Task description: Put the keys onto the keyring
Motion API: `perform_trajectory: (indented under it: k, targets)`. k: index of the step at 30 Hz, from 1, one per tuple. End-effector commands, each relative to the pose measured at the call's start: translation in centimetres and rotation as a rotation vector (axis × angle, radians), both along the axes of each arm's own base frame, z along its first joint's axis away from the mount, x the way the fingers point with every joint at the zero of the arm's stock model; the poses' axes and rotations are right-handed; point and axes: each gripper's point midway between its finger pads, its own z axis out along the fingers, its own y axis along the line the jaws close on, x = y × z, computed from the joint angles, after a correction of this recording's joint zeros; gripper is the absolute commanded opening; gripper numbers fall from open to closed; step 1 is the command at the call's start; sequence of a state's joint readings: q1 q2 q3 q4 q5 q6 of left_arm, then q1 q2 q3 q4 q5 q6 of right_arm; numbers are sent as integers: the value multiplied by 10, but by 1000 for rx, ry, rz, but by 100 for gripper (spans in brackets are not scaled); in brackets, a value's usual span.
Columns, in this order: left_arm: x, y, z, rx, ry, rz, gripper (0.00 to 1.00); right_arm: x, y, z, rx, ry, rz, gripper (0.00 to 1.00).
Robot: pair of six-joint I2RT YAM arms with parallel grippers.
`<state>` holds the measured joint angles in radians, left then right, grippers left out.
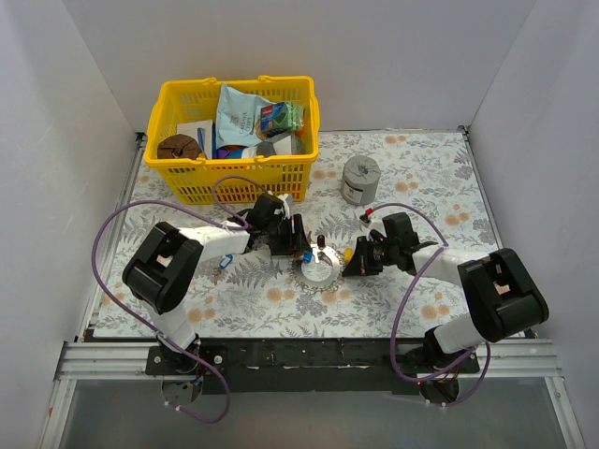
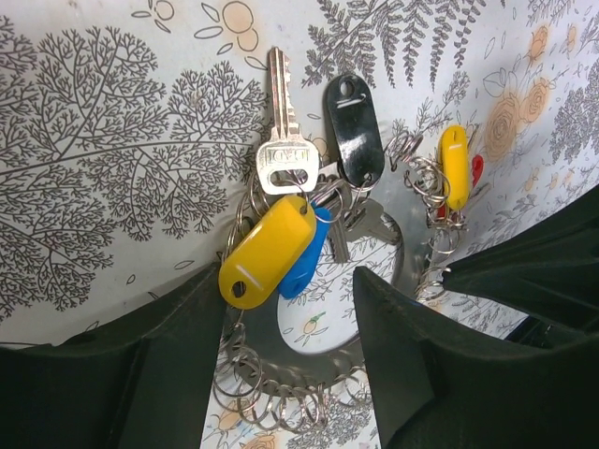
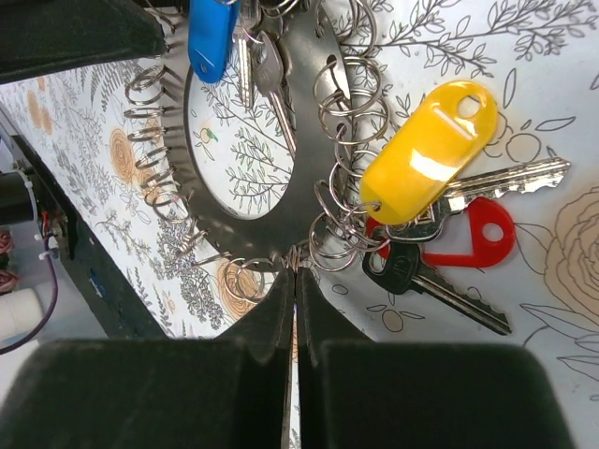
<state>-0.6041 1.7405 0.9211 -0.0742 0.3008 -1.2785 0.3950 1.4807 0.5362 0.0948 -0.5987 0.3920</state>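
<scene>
The keyring (image 1: 317, 274) is lying flat at the middle of the top view, between the two pincers, on the flowered table cover (image 1: 421, 178). In the left wrist view a silver key (image 2: 282, 131) is hanging from it with its blade pointing straight up the frame; the letters stamped on its head are too blurred to read. A yellow tag (image 2: 269, 251) and a blue tag (image 2: 301, 271) are slanting from lower left to upper right, and a black tag (image 2: 353, 126) is standing nearly upright. The left gripper (image 2: 288, 299) is standing spread about halfway, its fingers straddling the keyring. In the right wrist view the right gripper (image 3: 295, 281) is pressed together, its tips touching a small split ring (image 3: 298, 254) at the keyring's lower rim; it seems to be nipping the wire. At the right of that frame a second yellow tag (image 3: 429, 150) is slanting to the upper right over a long key (image 3: 510, 180) that is pointing right.
</scene>
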Motion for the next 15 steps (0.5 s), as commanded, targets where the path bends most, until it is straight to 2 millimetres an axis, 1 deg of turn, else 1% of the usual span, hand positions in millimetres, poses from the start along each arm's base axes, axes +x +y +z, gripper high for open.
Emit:
perform_trajectory:
  k: [1,5,9,11,13,14,15]
  targets:
    - [-10,4,8,-11,-6,-22,56,12,1,13,17,-123,-8,1]
    - [-11,-1,17,-48,-31,-47,56,15,6,27,65,-195,15,1]
    - [-11,-3,31,-87,-72,-69,56,16,11,39,106,-254,50,1]
    - [-13,-5,35,-101,-87,-78,56,16,11,44,115,-282,67,1]
    - [-13,-8,45,-135,-115,-93,56,17,13,49,128,-314,80,1]
    - [-15,-8,44,-142,-114,-100,56,16,14,53,141,-326,91,1]
    - [-16,-11,48,-163,-128,-115,56,16,14,53,148,-338,96,1]
